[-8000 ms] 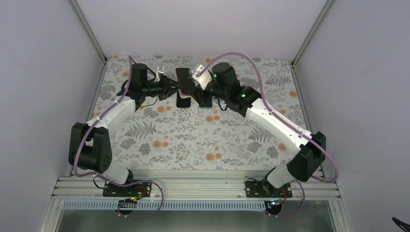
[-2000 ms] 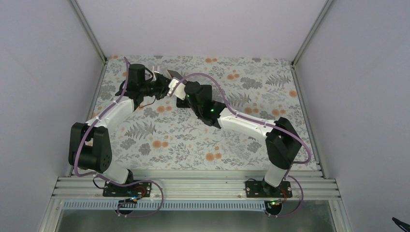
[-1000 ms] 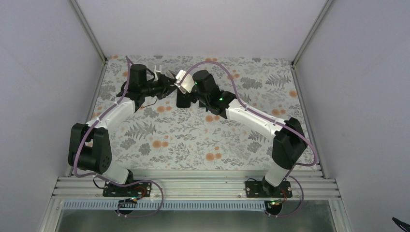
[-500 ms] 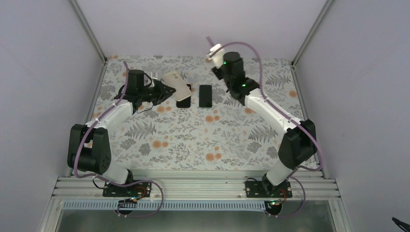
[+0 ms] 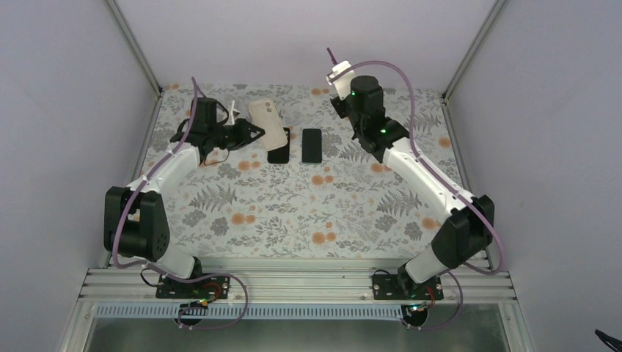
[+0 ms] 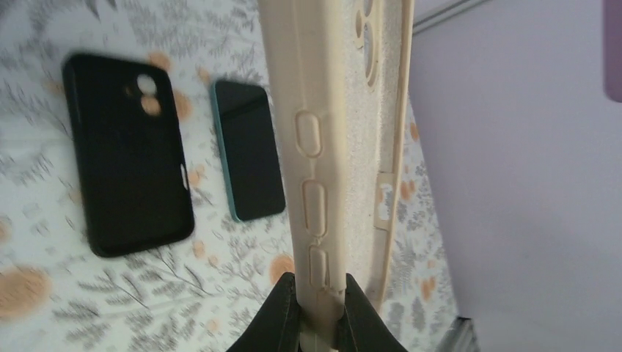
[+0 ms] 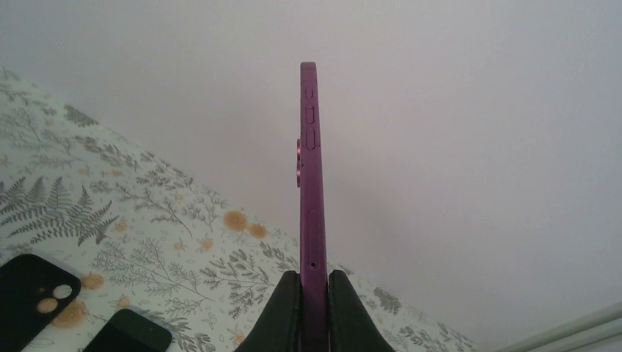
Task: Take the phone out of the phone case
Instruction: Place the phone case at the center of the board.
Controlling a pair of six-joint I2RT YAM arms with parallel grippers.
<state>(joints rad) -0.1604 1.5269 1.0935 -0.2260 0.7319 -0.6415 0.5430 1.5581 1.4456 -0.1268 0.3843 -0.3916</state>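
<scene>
Phone case (image 5: 266, 125) hangs near a spare case (image 5: 279, 155); a spare phone (image 5: 312, 145) lies right of that

1. The soft cream-beige phone case (image 6: 323, 147) is plain, with a paler, speckled lining.
2. The slim metallic purple phone (image 7: 308, 191) is an even magenta-purple along its edge.
3. The rounded black phone case (image 6: 128, 158) is solid black; orange spots of the cloth show through its camera holes.
4. The dark-screened phone with a teal rim (image 6: 248, 150) has a black face.
5. The floral tablecloth (image 5: 293, 213) is whitish, with grey ferns and orange blossoms.
6. The walls (image 5: 66, 110) are pale lilac-grey.
</scene>
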